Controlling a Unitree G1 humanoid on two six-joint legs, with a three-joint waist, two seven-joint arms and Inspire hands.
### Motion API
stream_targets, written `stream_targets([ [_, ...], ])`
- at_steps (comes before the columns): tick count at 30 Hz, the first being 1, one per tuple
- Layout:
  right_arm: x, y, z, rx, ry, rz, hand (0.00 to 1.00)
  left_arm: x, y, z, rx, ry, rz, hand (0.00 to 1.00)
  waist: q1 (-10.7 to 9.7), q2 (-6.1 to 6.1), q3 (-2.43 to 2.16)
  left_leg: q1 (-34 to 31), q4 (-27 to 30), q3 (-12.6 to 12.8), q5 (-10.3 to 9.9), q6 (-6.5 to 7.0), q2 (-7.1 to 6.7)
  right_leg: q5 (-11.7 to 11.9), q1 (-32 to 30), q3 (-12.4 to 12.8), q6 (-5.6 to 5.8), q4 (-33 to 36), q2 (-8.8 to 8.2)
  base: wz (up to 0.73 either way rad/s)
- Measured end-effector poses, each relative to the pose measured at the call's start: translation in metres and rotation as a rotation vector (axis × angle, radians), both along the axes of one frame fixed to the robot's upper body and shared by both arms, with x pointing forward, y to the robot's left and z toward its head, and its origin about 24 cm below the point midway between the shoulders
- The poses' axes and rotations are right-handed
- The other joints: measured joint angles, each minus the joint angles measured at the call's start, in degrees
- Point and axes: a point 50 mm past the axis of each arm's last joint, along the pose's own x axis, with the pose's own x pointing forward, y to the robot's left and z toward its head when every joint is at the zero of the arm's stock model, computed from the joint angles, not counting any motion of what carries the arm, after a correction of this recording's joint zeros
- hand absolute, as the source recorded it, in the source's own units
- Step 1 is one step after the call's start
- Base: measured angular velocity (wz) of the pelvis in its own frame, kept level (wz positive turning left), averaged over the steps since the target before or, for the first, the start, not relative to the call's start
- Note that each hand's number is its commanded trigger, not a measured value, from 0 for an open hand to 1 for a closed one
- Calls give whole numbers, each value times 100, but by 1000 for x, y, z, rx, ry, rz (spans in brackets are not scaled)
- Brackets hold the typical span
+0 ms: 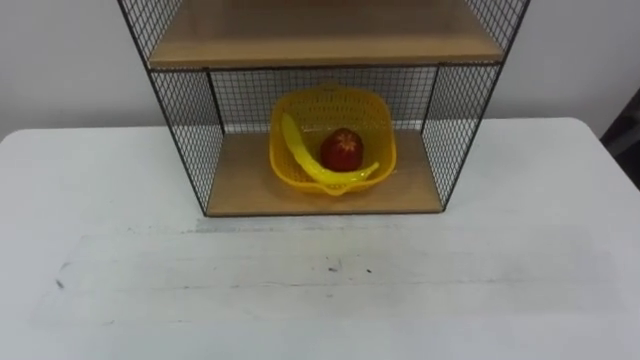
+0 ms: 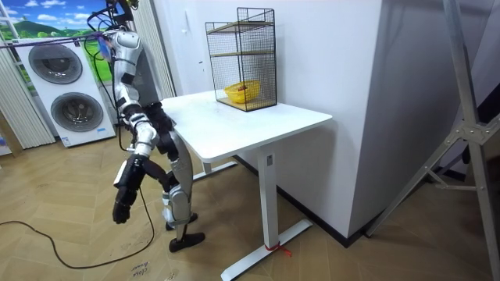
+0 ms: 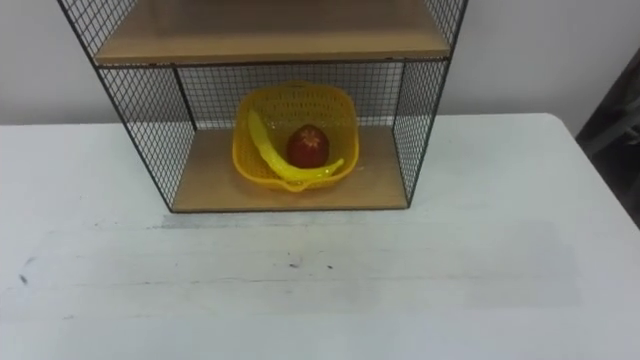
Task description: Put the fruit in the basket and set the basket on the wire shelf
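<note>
Yellow basket (image 1: 332,140), holding banana (image 1: 305,155) and apple (image 1: 342,150), sits on the wire shelf's (image 1: 190,130) lower board at your 12 o'clock. Your right hand (image 2: 122,209) hangs clear of the surface (image 1: 500,260); you cannot tell its grip. Placement looks complete: confirm the basket sits fully inside.

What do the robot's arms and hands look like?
In the room view, the right arm is shiny silver-grey near the top and black lower down, built from chunky jointed pieces. It ends in a black right hand.
</note>
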Motion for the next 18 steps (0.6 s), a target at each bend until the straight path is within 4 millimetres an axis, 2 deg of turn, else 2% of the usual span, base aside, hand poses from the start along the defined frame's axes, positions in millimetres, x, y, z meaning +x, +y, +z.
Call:
stream_targets([
  [3, 8, 19, -20, 131, 71, 121, 0, 7, -21, -21, -132, 87, -218, 0, -16, -2, 4, 81, 0, 0, 16, 27, 0, 11, 118, -57, -1, -11, -14, 1],
  [6, 17, 35, -36, 267, 154, 343, 0, 16, -40, -36, -256, 144, -466, 0, -13, -1, 8, 151, -16, 5, -2, 31, 5, 13, 176, -8, 4, -99, 11, 0],
  [8, 27, 43, -43, 338, 190, 542, 0, 26, -53, -45, -343, 187, -692, 0, -5, -6, 26, 152, -52, 5, 0, 38, 2, 13, 159, -11, 4, -106, 14, 0],
  [9, 31, 45, -45, 357, 205, 600, 0, 29, -57, -47, -363, 198, -751, 0, 0, -8, 36, 152, -67, 8, 1, 38, 2, 14, 153, -8, 4, -109, 16, -3],
  [11, 45, 50, -52, 428, 259, 835, 0, 38, -67, -53, -436, 254, -972, 0, 15, -10, 63, 179, -90, 93, 5, 38, 24, 19, 151, 32, -3, -110, 33, -10],
  [14, 57, 60, -58, 512, 300, 1062, 0, 47, -78, -59, -505, 314, -1182, 0, 22, -21, 74, 207, -94, 118, 7, 39, 32, 25, 155, 82, -7, -96, 50, -8],
  [18, 65, 72, -65, 616, 331, 1228, 0, 55, -88, -65, -581, 391, -1333, 0, -2, -47, 80, 230, -94, 114, 6, 40, 28, 25, 168, 110, -6, -108, 49, -4],
])
